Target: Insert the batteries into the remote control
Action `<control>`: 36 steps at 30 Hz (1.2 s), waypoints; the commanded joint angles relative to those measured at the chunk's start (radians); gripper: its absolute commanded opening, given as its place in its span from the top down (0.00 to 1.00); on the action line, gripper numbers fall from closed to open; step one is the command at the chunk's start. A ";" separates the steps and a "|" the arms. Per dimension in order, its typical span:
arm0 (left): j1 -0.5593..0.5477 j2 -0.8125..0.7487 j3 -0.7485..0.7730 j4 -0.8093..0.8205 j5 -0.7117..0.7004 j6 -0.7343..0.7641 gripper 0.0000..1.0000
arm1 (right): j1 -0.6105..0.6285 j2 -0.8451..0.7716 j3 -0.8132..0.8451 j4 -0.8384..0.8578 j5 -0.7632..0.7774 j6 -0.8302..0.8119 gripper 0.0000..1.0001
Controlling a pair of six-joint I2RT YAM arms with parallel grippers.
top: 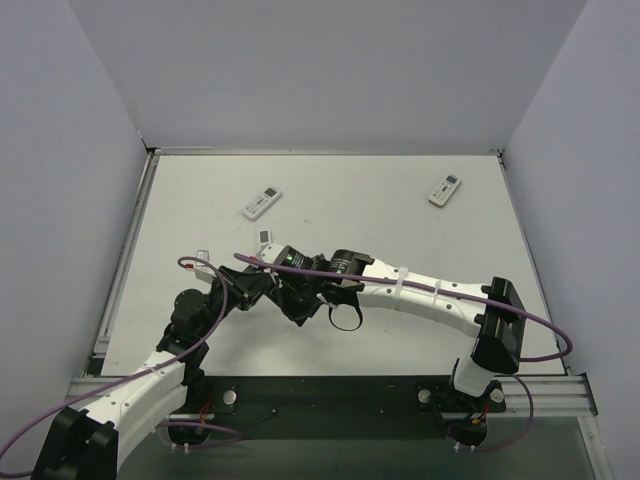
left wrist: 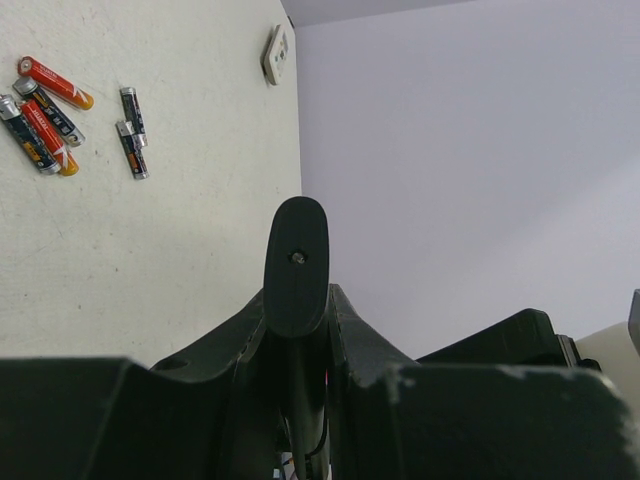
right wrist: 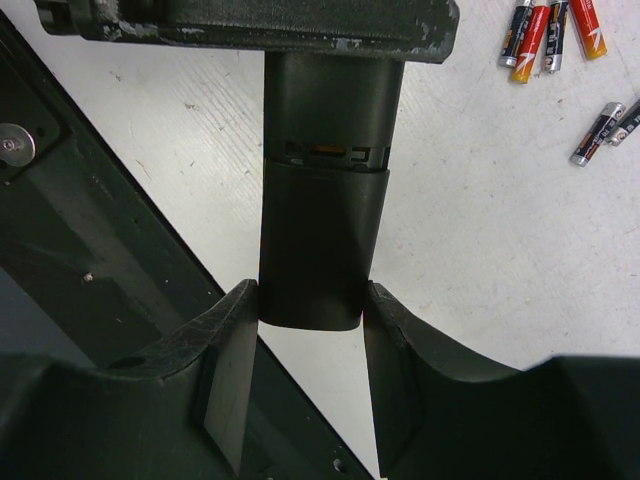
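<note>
Arms meet low over the middle of the table (top: 420,240), and between them hangs a black remote (right wrist: 320,230), held at both ends. From the right wrist camera you can see the right gripper (right wrist: 312,310) at the bottom of the frame, its two fingers (right wrist: 232,345) pressed against either side of the remote's near end, so those jaws are clamped on it. The far end of the remote runs up into the left gripper (left wrist: 297,300) at the top edge of that view. The left wrist camera looks along the remote end-on, with dark fingers hugging it on both sides, so that grip looks closed on it too. A seam crosses the remote's back in the upper half of the right wrist view, with a thin orange sliver showing in the gap. The batteries (left wrist: 45,122) lie loose on the table, apart from the remote: four red-and-black ones bunched in the upper left of the left wrist view and two darker ones just beside them. The same lot sits in the upper right corner of the right wrist view. In the overhead view I cannot pick them out among the arms. Two white remotes lie well apart toward the back of the table, one upper left (top: 262,203) and one upper right (top: 445,190).
</note>
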State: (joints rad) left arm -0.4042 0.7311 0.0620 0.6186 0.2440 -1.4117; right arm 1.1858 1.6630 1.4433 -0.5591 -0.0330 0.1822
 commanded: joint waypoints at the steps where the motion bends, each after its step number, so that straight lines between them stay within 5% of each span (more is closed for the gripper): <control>1: 0.002 -0.019 0.006 0.089 0.017 -0.018 1.00 | 0.003 0.001 0.039 -0.039 0.021 0.013 0.64; 13: 0.002 -0.021 0.006 0.087 0.018 -0.018 1.00 | 0.003 0.001 0.043 -0.041 0.013 0.013 0.54; 36: 0.002 -0.015 0.009 0.095 0.032 -0.016 1.00 | 0.003 0.026 0.100 -0.053 0.015 0.013 0.58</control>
State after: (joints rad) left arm -0.4042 0.7231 0.0578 0.6399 0.2588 -1.4288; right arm 1.1858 1.6684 1.4967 -0.5728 -0.0334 0.1825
